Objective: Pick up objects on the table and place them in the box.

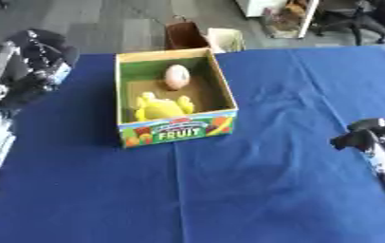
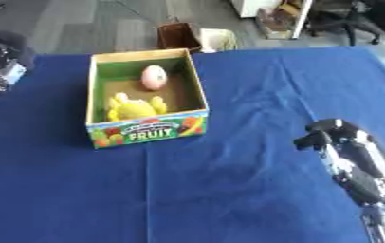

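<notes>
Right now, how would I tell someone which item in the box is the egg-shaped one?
Start at the open cardboard box marked FRUIT on the blue tablecloth. Two things lie inside; look toward its far end for the pale pink egg-shaped object. It is smooth and oval, unlike the bright yellow lumpy toy nearer the label.

The right hand (image 2: 330,135) hangs over the blue cloth (image 2: 229,190) with its fingers curled, apparently holding nothing, though the blur leaves that unsure. Well to the hand's left stands the box (image 2: 146,132), marked FRUIT on its front. Inside it a yellow toy (image 2: 133,107) lies nearer the hand than a pale pink egg-shaped thing (image 2: 153,77) beyond.
</notes>
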You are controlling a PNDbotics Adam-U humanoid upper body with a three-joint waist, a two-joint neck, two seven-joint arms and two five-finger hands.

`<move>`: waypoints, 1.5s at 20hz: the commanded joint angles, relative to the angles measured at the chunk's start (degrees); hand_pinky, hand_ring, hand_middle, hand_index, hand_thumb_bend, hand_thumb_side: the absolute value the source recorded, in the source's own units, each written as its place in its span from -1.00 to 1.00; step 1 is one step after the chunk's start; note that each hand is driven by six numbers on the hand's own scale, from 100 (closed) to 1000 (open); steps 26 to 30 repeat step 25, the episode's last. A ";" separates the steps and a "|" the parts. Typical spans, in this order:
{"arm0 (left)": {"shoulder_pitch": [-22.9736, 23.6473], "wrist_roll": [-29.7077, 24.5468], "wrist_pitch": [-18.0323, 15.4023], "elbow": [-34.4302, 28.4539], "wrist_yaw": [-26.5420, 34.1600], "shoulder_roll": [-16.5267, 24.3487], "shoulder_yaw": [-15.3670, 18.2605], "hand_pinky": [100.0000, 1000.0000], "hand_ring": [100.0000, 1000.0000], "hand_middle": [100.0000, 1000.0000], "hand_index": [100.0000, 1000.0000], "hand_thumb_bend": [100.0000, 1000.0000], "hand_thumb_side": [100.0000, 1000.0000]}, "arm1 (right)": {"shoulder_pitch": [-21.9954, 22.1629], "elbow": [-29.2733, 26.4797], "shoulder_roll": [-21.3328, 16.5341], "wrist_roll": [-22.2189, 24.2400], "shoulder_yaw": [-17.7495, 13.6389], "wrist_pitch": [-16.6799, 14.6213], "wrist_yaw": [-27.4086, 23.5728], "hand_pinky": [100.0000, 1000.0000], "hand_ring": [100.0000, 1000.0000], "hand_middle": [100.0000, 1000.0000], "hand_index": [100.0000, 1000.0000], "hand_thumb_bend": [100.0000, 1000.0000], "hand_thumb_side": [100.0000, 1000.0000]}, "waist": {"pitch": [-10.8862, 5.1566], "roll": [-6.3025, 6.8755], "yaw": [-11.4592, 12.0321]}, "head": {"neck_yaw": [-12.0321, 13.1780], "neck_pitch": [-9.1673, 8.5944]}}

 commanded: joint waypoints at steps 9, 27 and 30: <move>8.17 3.84 2.20 -5.36 -2.12 -6.22 4.63 0.03 -0.10 -0.05 0.29 -0.29 -0.23 | -0.19 -0.51 -0.54 0.09 0.02 -0.12 -0.12 0.23 -0.06 -0.26 0.21 -1.00 -0.46 | -1.11 -0.58 0.80 | 5.26 5.62; 9.68 2.42 2.57 -4.97 -2.81 -8.50 3.86 0.03 -0.10 -0.06 0.28 -0.29 -0.21 | 0.06 -0.33 -0.40 0.24 0.25 -0.09 -0.04 0.23 -0.06 -0.26 0.21 -1.00 -0.46 | -1.75 -0.64 1.08 | 6.04 6.25; 9.68 2.42 2.57 -4.97 -2.81 -8.50 3.86 0.03 -0.10 -0.06 0.28 -0.29 -0.21 | 0.06 -0.33 -0.40 0.24 0.25 -0.09 -0.04 0.23 -0.06 -0.26 0.21 -1.00 -0.46 | -1.75 -0.64 1.08 | 6.04 6.25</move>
